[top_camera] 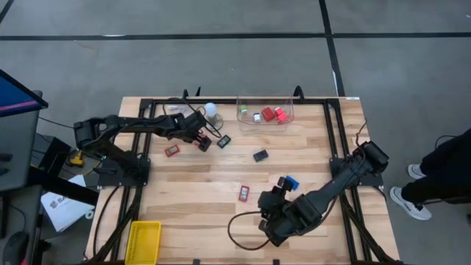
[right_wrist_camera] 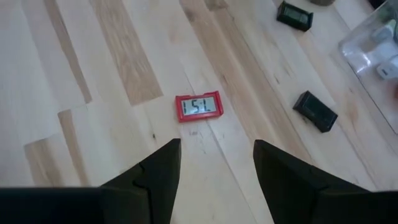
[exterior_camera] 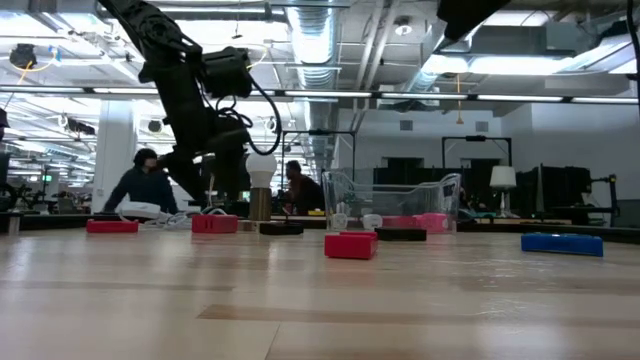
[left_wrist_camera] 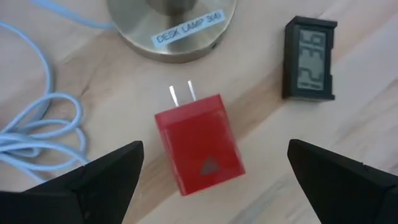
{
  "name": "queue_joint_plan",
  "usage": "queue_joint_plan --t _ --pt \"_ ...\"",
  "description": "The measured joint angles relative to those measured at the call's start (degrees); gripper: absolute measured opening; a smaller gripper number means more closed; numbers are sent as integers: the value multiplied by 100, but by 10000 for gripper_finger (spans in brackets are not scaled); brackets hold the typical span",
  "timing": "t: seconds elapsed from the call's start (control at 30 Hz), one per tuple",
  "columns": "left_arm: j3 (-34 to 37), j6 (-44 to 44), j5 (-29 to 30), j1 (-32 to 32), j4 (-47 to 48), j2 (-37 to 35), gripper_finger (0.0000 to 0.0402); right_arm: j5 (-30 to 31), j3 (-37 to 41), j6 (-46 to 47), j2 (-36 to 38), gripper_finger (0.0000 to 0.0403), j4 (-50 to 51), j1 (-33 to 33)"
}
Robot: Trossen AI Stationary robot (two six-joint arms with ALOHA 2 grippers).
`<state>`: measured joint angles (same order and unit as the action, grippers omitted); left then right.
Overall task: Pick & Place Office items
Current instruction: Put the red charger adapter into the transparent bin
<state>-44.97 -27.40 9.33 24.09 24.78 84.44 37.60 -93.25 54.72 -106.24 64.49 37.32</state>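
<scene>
Red plug block (left_wrist_camera: 199, 144) on wood beside lamp base (left_wrist_camera: 171, 25), between spread left gripper (left_wrist_camera: 214, 180) fingers, untouched; prongs visible only in wrist view. Right gripper (right_wrist_camera: 216, 168) spread, empty, above red clock (right_wrist_camera: 199, 107).

Two matte black jointed arms trail black cables, each ending in blunt, wedge-shaped dark fingers (left_wrist_camera: 106, 180).

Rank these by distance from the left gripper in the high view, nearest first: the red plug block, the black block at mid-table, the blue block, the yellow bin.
From the open left gripper, at the table's far left:
1. Red plug block, right under its fingers.
2. Black block, mid-table.
3. Blue block, by the right arm.
4. Yellow bin, near left corner.
</scene>
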Motion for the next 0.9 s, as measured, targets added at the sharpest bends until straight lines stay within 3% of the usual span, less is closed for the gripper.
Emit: queue_joint_plan --t 0.5,0.67,0.83,0.9 --pt "3 -51 203 -76 -420 1023 354 147 0 74 0 194 0 80" --pt "0 -52 298 -76 -491 1035 300 206 0 106 0 194 -4 125" --pt "-1 -2 334 -76 -487 1035 207 297 0 154 0 192 -6 193" --pt "-2 37 329 -96 -482 1035 204 300 0 230 0 191 0 235"
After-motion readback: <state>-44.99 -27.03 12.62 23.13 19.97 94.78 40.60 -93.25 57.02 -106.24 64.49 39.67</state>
